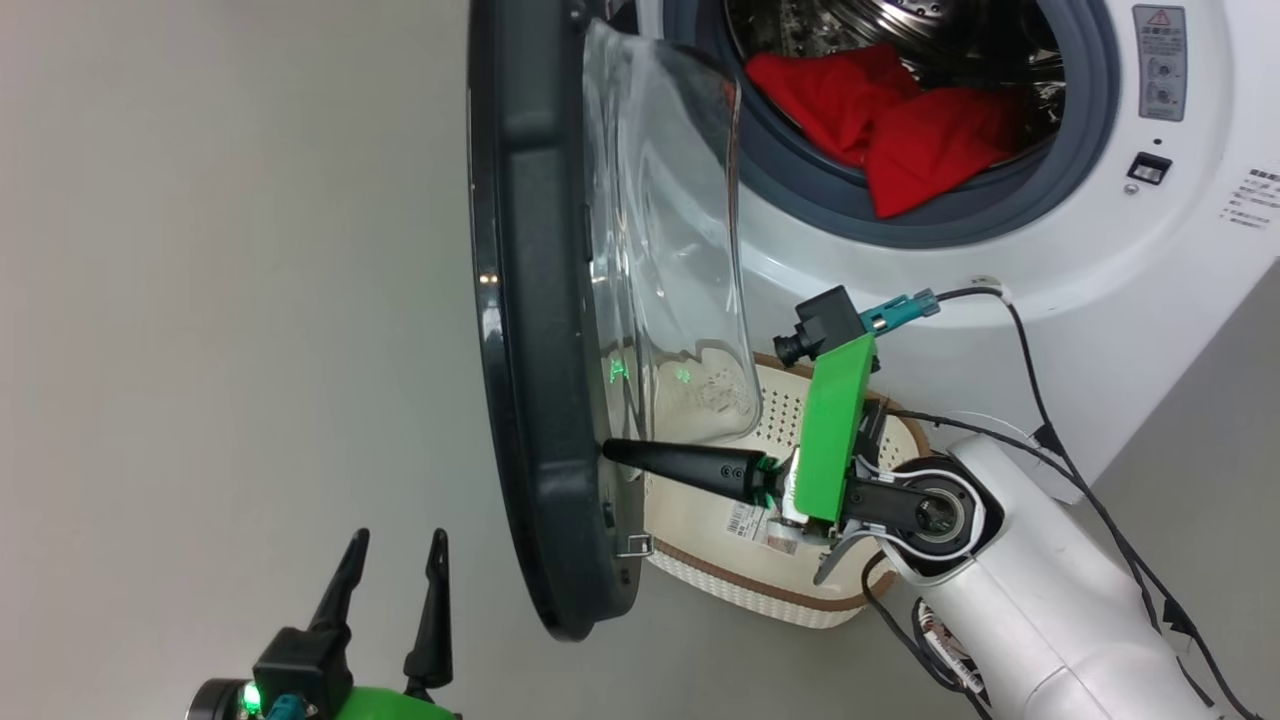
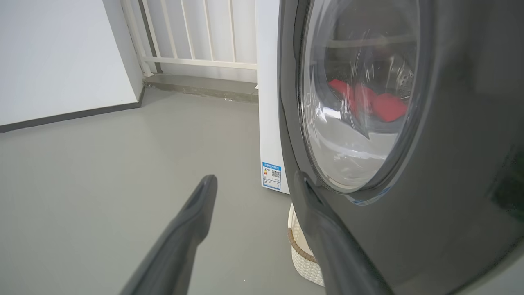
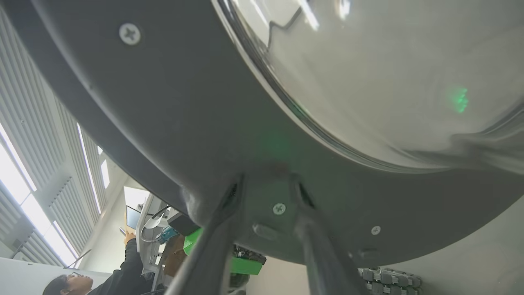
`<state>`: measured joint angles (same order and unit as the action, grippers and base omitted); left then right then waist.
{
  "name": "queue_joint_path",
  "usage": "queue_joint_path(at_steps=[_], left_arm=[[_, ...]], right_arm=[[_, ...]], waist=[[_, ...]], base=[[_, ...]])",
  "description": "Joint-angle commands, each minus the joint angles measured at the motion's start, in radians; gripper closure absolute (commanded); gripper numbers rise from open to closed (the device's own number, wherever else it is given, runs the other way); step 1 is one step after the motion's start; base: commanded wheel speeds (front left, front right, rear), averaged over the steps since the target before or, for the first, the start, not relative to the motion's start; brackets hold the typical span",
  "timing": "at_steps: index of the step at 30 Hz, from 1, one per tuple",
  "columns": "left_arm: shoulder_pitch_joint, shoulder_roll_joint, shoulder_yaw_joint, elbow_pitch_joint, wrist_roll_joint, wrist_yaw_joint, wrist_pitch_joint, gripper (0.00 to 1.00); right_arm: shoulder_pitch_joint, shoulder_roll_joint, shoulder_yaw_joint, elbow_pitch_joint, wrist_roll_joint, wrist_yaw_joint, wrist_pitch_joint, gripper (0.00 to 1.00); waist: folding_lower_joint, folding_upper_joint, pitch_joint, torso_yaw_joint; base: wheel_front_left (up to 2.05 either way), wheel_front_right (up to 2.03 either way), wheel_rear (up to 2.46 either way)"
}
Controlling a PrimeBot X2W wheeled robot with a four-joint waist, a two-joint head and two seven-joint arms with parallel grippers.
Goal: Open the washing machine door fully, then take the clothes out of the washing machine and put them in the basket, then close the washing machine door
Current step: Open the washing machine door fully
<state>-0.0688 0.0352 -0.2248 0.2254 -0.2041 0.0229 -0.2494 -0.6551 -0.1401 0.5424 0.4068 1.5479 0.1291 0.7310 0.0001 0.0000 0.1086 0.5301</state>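
Our left gripper [image 1: 400,540] sits at lower left, fingers spread wide and empty, just left of the washing machine door [image 1: 530,300], which stands swung out, edge-on to us. Our right gripper [image 1: 618,453] has its fingers narrowly parted, tips pressed on the door's inner rim, gripping nothing we can see, and the basket [image 1: 760,590] sits on the floor behind it. The clothes [image 1: 900,130] lie at the drum's front edge, spilling onto the gasket of the washing machine [image 1: 1150,330].
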Motion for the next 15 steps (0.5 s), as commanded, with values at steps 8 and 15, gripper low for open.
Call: queue_joint_path(at_steps=[8, 15], left_arm=[[-0.027, 0.015, 0.071, -0.011, -0.001, -0.01, -0.012, 0.0], [-0.027, 0.015, 0.108, -0.015, 0.006, -0.019, -0.012, 0.0]], right_arm=[[0.04, -0.054, -0.001, -0.013, -0.058, 0.002, -0.1, 0.0], [0.082, -0.141, 0.02, -0.006, -0.149, 0.002, -0.266, 0.0]], waist=[[0.0, 0.0, -0.008, -0.053], [0.0, 0.0, -0.009, -0.094]], base=[[0.0, 0.0, 0.0], [0.0, 0.0, 0.0]])
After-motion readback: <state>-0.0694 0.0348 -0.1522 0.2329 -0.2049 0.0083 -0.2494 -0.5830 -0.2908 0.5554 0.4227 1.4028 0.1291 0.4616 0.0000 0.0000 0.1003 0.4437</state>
